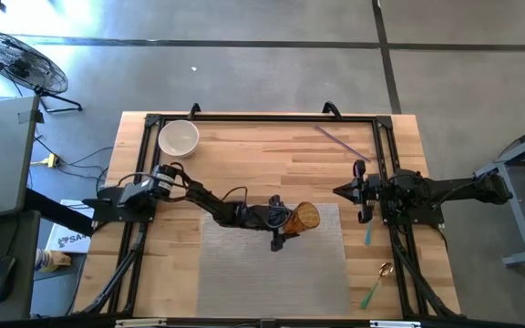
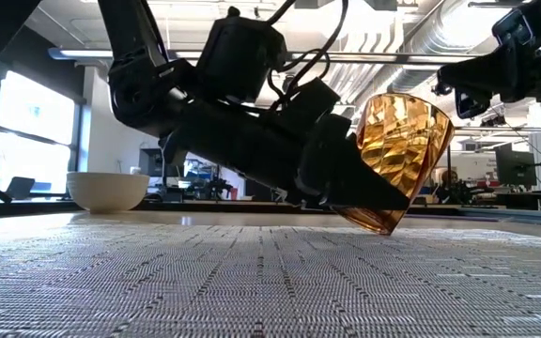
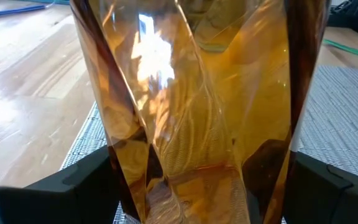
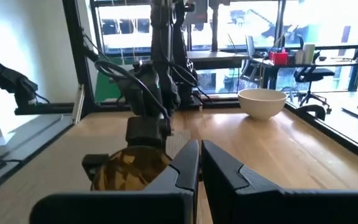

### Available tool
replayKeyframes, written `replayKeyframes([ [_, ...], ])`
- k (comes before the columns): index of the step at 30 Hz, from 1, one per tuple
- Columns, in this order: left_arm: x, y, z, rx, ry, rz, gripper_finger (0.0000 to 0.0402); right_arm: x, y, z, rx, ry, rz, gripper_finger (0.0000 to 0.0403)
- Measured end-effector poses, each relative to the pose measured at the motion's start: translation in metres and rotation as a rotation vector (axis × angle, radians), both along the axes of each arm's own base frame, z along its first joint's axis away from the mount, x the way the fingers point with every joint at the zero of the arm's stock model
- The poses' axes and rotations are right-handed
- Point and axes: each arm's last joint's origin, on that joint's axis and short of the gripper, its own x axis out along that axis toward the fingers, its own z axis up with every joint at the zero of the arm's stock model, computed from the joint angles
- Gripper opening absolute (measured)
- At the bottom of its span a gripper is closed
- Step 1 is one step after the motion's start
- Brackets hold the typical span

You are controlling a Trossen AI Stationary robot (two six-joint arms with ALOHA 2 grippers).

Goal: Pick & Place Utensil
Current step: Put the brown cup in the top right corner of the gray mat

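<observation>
1. Left gripper [image 1: 292, 221] reaches over the grey woven placemat [image 1: 244, 273] at table centre, dark fingers set wide around an amber faceted translucent glass cup [image 1: 306, 217].
2. Cup: twisted ridged facets, glossy, see-through. In low view [image 2: 397, 155] it's tilted, mouth up and away from the arm, narrow base corner touching or just off the mat; can't tell which.
3. Left wrist view: cup [image 3: 197, 106] fills frame, a black finger [image 3: 328, 186] on each side against the glass walls.
4. Right gripper [image 1: 340, 191] waits at right side of table, off the mat; fingers pressed together w/ nothing between (right wrist view [image 4: 200, 163]).
5. Utensils lie on the light butcher-block wood tabletop [image 1: 262, 155], right side: thin purple stick-like utensil [image 1: 340, 141] near far right corner; teal-handled utensil [image 1: 369, 233] just beside mat edge; gold-bowled spoon w/ teal handle [image 1: 378, 282] near front right. All apart from both grippers.
6. White round ceramic bowl [image 1: 179, 138] at far left corner of table, upright, smooth matte.
7. Mat texture: fine basket weave, flat.
</observation>
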Motion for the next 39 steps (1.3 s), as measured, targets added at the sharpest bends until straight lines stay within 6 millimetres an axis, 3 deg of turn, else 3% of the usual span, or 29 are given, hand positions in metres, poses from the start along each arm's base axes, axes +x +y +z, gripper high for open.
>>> replayKeyframes([
  [20, -0.001, 0.0, -0.017, 0.023, 0.05, -0.006, 0.0328, 0.002, -0.001, -0.006, 0.065, 0.066, -0.028, 0.0012],
  [27, -0.001, 0.0, -0.013, 0.037, 0.07, -0.03, 0.033, 0.005, -0.001, -0.011, 0.064, 0.113, -0.039, 0.0012],
  [32, -0.005, 0.001, -0.009, 0.051, 0.131, -0.03, 0.036, 0.006, -0.001, -0.013, 0.064, 0.134, -0.04, 0.0012],
  [39, -0.006, 0.001, -0.009, 0.051, 0.155, -0.03, 0.0345, 0.006, -0.001, -0.013, 0.062, 0.134, -0.04, 0.0012],
])
